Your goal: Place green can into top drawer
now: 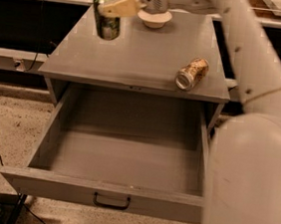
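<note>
At the bench's (136, 58) far-left corner, the gripper's (111, 6) jaws clench the one green can (106, 24). One tan can (191, 73) lies sideways on the bench, and the one top drawer (102, 192) gapes open.

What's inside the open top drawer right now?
Nothing visible in the top drawer; the arm covers its right front corner. The gripper holds the green can above the table.

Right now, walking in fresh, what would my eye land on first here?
Probably the huge white arm filling the right side, reaching across to the table's back left, where its gripper is shut on the green can. Next, the top drawer pulled wide open below the table, and a tan-and-gold can lying on its side near the table's front right edge.
</note>
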